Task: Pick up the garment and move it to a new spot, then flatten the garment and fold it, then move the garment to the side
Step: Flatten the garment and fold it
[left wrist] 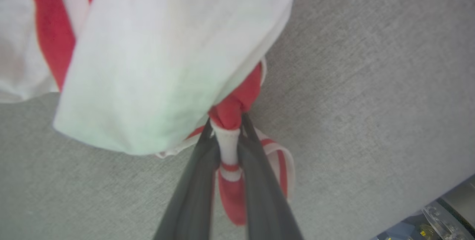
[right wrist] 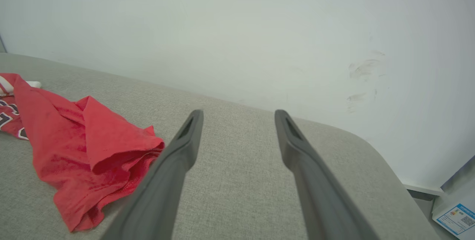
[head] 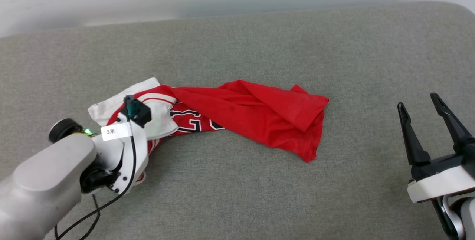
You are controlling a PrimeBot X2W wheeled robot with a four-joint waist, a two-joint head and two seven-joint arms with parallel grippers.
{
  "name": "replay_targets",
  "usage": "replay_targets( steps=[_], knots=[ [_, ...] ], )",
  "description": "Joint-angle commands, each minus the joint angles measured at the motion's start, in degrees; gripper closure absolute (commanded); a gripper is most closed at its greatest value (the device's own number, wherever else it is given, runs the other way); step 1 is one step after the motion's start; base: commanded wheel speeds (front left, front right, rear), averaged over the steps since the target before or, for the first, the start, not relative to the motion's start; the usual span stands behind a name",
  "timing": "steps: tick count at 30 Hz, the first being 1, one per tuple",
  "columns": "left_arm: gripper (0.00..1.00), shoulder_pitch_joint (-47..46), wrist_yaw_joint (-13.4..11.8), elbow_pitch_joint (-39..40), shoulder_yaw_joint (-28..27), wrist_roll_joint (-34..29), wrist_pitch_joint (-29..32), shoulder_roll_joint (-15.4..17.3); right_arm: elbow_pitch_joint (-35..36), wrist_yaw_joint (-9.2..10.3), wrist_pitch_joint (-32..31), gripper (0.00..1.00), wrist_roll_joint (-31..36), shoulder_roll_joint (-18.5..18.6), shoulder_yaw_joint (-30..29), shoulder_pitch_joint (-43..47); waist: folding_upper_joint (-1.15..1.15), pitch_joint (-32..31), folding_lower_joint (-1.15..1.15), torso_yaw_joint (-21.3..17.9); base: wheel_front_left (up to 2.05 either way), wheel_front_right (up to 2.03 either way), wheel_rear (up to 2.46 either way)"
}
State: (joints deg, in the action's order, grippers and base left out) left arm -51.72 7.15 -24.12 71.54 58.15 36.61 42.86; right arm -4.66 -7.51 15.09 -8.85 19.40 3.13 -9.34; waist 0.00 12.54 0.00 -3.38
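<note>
Left gripper (left wrist: 227, 122) pinched on jersey (head: 256, 115) striped trim (left wrist: 229, 154); right gripper (head: 417, 101) fingers apart, well clear. Jersey crumpled on grey cushion (head: 259, 195), left of centre. Risk: narrow trim pinch slips on lift; one-point hold bunches fabric.

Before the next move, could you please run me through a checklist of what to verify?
1. Left gripper shut on the garment, at its striped trim: ok.
2. Grip firm enough to hold through a lift: cannot tell.
3. Right gripper open and apart from the cloth: ok.
4. Garment lying flat: not ok, it is crumpled and doubled over itself.
5. Bare grey surface around the garment for a new spot: ok.
</note>
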Motion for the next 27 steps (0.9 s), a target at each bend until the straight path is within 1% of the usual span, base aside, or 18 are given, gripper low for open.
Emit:
replay_targets(
  steps=[1,4,6,10,13,17,18,20,23,25,27],
  knots=[
    [1.00,-0.6,0.3,1.2,-0.2,-0.6,-1.4,-0.3,-0.1,0.04,0.1,0.00,0.0,-0.1,-0.1,0.7,0.00,-1.0,0.00,0.5,0.00,0.00,0.00],
    [1.00,-1.9,0.2,4.3,-0.8,-1.6,-4.3,0.4,-0.2,0.04,0.1,0.00,0.0,-0.2,-0.4,1.2,0.00,-2.5,0.00,1.1,0.00,0.00,0.00],
    [1.00,-2.1,0.2,7.0,-0.6,-2.4,-5.8,0.3,-0.3,0.04,0.1,0.00,-0.1,-0.3,-0.4,1.5,0.00,-3.3,0.00,1.5,0.00,0.00,0.00],
    [1.00,-0.9,0.2,11.9,0.3,-4.2,-7.1,-2.1,-0.3,0.04,0.1,0.00,-0.1,-0.4,-0.7,2.3,0.00,-4.4,0.00,2.3,0.00,0.00,0.00],
    [1.00,0.7,0.2,13.7,1.0,-6.3,-7.8,-5.6,-0.2,0.04,0.1,0.00,-0.1,-0.4,-0.3,1.9,0.00,-4.5,0.00,2.5,0.00,0.00,0.00],
    [1.00,4.0,0.3,13.4,1.5,-9.0,-8.4,-12.3,-0.1,0.04,0.1,0.00,-0.1,-0.3,0.1,1.4,0.00,-4.1,0.00,2.5,0.00,0.00,0.00],
    [1.00,6.0,0.3,12.2,1.7,-10.4,-8.2,-15.5,-0.2,0.04,0.1,0.00,-0.2,-0.1,0.2,1.2,0.00,-3.8,0.00,2.2,0.00,0.00,0.00],
    [1.00,8.5,0.3,11.4,1.8,-12.2,-7.0,-18.4,-0.3,0.04,0.1,0.00,-0.3,0.0,0.3,1.1,0.00,-3.4,0.00,1.9,0.00,0.00,0.00],
    [1.00,11.8,0.3,10.0,1.8,-13.7,-5.3,-21.0,-0.5,0.04,0.1,0.00,-0.3,0.0,0.4,0.9,0.00,-2.9,0.00,1.4,0.00,0.00,0.00],
    [1.00,13.3,0.3,9.1,1.8,-15.0,-4.7,-21.8,-0.7,0.04,0.1,0.00,-0.3,-0.2,0.4,0.8,0.00,-2.9,0.00,1.2,0.00,0.00,0.00],
    [1.00,14.3,0.3,8.4,1.9,-15.1,-5.9,-22.6,-0.8,0.04,0.1,0.00,-0.3,-0.3,0.3,1.0,0.00,-3.1,0.00,1.3,0.00,0.00,0.00]
  ],
)
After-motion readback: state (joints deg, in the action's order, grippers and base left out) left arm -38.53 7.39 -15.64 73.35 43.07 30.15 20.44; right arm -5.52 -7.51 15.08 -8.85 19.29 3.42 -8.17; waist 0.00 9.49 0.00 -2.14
